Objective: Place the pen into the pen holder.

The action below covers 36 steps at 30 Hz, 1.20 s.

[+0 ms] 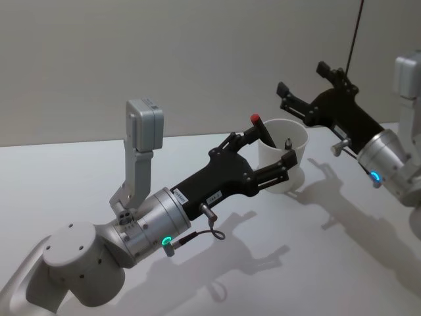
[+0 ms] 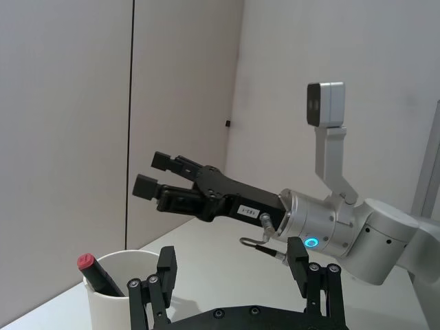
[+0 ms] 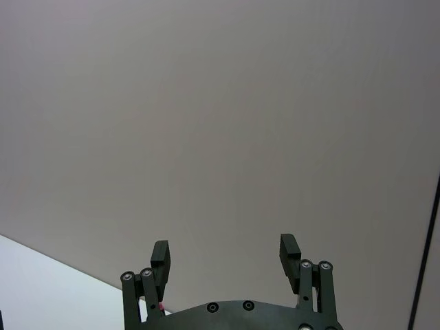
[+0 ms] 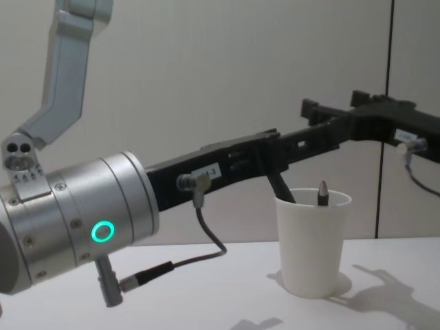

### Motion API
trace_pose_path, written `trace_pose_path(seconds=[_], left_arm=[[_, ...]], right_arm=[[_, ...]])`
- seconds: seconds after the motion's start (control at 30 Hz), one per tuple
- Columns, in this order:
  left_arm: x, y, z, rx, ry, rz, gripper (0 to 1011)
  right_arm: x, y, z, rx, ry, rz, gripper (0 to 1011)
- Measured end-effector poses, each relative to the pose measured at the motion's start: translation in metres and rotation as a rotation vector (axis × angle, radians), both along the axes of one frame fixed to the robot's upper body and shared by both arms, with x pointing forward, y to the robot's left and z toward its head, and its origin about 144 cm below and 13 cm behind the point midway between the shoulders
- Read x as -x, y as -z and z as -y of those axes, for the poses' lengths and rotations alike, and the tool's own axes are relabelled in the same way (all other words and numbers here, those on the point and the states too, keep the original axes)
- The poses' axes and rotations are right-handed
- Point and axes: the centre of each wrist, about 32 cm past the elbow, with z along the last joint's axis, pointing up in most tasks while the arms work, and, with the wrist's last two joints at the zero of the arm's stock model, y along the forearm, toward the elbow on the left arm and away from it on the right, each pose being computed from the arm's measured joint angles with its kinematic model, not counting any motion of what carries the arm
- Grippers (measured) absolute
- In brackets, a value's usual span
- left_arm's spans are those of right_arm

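— On the worktop (image 1: 79, 164), where do we see the pen (image 1: 262, 130)?
— Leaning in the cup (image 1: 284, 158). Our left claw (image 1: 266, 148) is beside the rim, spread, empty; right claw (image 1: 301, 84) open above.

Pen (image 1: 263, 129) in pen holder (image 1: 284, 164) on table (image 1: 79, 171); left end effector (image 1: 273, 150) at holder; right end effector (image 1: 302, 85) above, behind.

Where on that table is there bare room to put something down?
Bare table lies left of the left gripper, and in front, between the paper cup and the near edge. It is crowded at the cup, where the left gripper's open jaws are beside it; the right gripper hangs behind.
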Motion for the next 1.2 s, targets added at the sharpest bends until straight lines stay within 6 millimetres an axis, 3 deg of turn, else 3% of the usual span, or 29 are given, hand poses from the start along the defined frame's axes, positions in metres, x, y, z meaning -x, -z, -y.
trace_pose_path(seconds=[0.5, 0.8, 1.2], left_arm=[[0.0, 0.0, 0.0, 0.0, 0.0, 0.0, 1001], [0.0, 0.0, -0.001, -0.038, -0.049, 0.006, 1001], [-0.001, 0.001, -0.003, -0.153, -0.203, 0.038, 1001]], right_arm=[[0.017, -0.007, 0.01, -0.014, 0.037, -0.008, 1001], [0.026, -0.002, 0.009, -0.013, 0.058, -0.028, 1001], [0.054, 0.01, 0.009, -0.003, 0.123, -0.089, 1002]])
